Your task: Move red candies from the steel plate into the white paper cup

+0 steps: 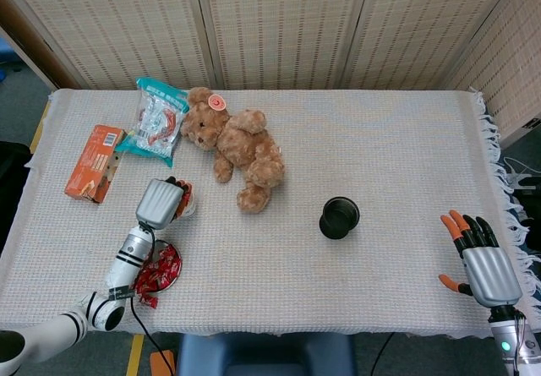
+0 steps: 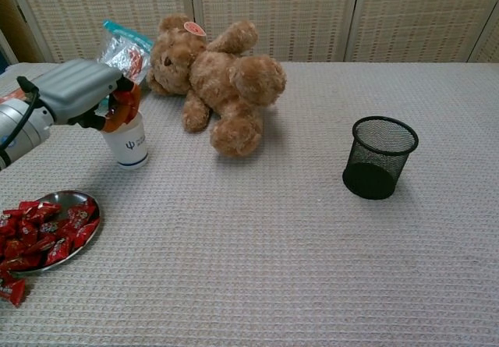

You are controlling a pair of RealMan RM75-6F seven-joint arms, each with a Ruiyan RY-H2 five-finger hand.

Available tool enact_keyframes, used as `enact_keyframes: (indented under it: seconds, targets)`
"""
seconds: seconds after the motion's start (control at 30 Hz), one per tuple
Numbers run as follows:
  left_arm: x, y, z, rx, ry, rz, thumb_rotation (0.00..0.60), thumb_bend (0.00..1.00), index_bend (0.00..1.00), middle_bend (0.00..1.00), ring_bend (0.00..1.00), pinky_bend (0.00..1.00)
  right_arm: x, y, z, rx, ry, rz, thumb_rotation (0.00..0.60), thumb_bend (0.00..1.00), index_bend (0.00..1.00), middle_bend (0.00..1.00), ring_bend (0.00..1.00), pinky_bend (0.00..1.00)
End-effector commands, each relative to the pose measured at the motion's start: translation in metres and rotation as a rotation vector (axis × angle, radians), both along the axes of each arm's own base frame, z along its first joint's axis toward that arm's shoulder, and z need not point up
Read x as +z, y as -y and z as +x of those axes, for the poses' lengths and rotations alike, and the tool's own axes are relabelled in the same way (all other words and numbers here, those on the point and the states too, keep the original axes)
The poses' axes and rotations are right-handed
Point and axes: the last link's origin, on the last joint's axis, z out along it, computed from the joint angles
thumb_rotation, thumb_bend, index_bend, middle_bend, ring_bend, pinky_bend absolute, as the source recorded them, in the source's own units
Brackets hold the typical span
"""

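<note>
The white paper cup [image 2: 129, 145] stands left of the teddy bear, and in the head view only its edge [image 1: 189, 207] shows beside my left hand. My left hand [image 2: 80, 89] hovers right over the cup's mouth, fingers curled down around a small red candy [image 2: 129, 95]. The steel plate [image 2: 75, 199] lies near the front left edge, piled with several red candies [image 2: 45, 231], also seen from the head as red candies [image 1: 157, 269]. One candy [image 2: 9, 291] lies off the plate. My right hand [image 1: 486, 262] is held raised at the front right, fingers spread and holding nothing.
A brown teddy bear [image 1: 237, 148] lies just right of the cup. A black mesh cup [image 1: 339, 217] stands mid-right. A snack bag [image 1: 156, 122] and an orange box [image 1: 95, 161] lie at the back left.
</note>
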Motion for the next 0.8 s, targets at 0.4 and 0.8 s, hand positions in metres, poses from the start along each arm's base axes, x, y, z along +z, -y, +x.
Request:
enact_keyframes:
  seconds: [0.4, 0.8]
  targets:
    - [0.001, 0.0, -0.002, 0.017, 0.012, -0.011, 0.6, 0.51, 0.44, 0.45, 0.39, 0.63, 0.001, -0.001, 0.0, -0.001, 0.0, -0.002, 0.6, 0.01, 0.0, 0.0, 0.0, 0.0]
    - [0.013, 0.009, 0.001, -0.01, 0.076, 0.004, 0.6, 0.49, 0.29, 0.36, 0.3, 0.56, 0.0, 0.0, 0.0, -0.005, -0.002, 0.002, 0.6, 0.01, 0.0, 0.0, 0.0, 0.0]
